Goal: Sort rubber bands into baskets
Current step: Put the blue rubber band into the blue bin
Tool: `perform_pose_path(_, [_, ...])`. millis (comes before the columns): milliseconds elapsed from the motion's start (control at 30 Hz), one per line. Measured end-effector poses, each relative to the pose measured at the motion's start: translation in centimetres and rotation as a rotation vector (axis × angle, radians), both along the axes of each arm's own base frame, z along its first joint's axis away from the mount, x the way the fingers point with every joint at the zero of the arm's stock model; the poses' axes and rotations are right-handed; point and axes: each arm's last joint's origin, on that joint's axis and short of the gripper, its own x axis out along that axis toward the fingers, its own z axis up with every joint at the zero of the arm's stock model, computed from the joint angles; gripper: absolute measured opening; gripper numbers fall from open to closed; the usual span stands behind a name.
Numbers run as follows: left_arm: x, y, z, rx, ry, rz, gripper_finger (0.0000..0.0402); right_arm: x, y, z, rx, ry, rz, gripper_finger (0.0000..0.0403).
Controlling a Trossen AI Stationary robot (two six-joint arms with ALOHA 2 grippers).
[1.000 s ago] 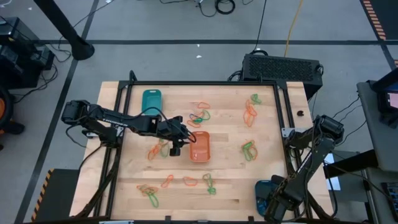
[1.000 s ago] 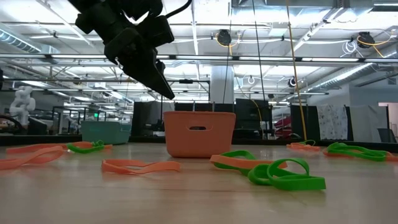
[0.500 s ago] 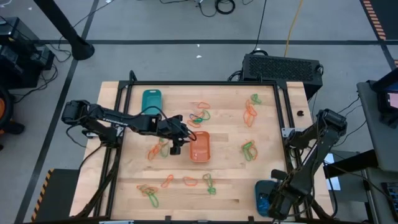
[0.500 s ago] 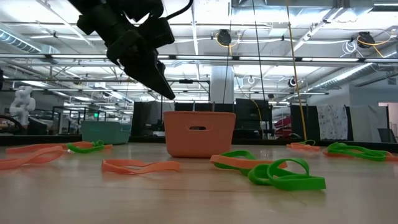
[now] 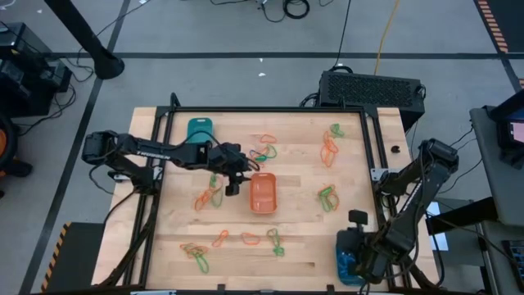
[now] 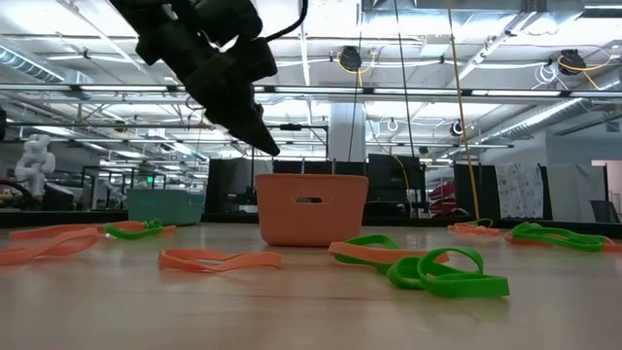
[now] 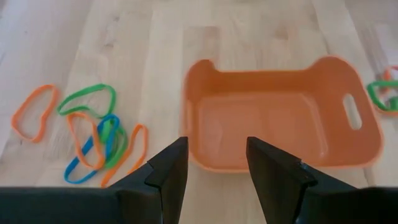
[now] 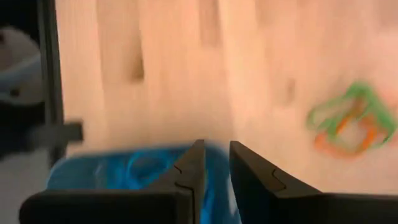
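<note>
grey floor point(image 5: 246, 33), ceiling pipes point(image 6: 466, 92), strip lights point(image 6: 544, 19)

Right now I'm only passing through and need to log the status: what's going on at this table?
A two-armed robot is sorting coloured rubber bands into baskets. The left gripper hangs above the table beside the orange basket, jaws open and holding nothing; that basket looks empty. Beside it lies a cluster of orange, green and blue bands, with more scattered over the wooden table. The right gripper is over the blue basket at the near right corner, with nothing visible between its narrowly parted jaws.
</note>
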Motion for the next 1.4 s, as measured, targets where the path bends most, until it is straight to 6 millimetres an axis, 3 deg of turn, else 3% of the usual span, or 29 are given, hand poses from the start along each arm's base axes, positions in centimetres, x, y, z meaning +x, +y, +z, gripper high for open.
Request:
perform_pose_path(300, [0.3,5.8,1.7,-0.022,-0.024,0.159,0.0171,0.9,-2.5,2.4,-0.154,-0.259,0.014,0.0065])
perform_pose_path(467, [0.2,9.9,-0.5,-0.094,0.058,0.212,0.0171,0.4,-5.8,2.1,-0.152,-0.309,0.044,0.0065])
perform_pose_path(633, [0.7,12.0,-3.6,-0.133,0.11,0.223,0.0171,-1.1,-9.7,0.3,-0.127,-0.369,0.021,0.0065])
perform_pose_path(767, [1.2,12.4,-5.2,-0.155,0.124,0.248,0.0171,-2.2,-12.2,-1.0,-0.068,-0.452,-0.041,0.0065])
perform_pose_path(900, [1.2,12.7,-5.2,-0.102,0.141,0.331,0.0171,-2.6,-13.3,-1.8,0.001,-0.574,-0.06,0.0065])
perform_pose_path(1067, [1.3,12.6,-5.4,-0.093,0.153,0.364,0.0171,-2.0,-13.4,-2.2,0.0,-0.704,-0.004,0.0065])
perform_pose_path(1400, [2.1,12.9,-8.7,-0.099,0.206,0.379,0.0171,-0.8,-12.8,-1.8,-0.064,-0.78,0.078,0.0065])
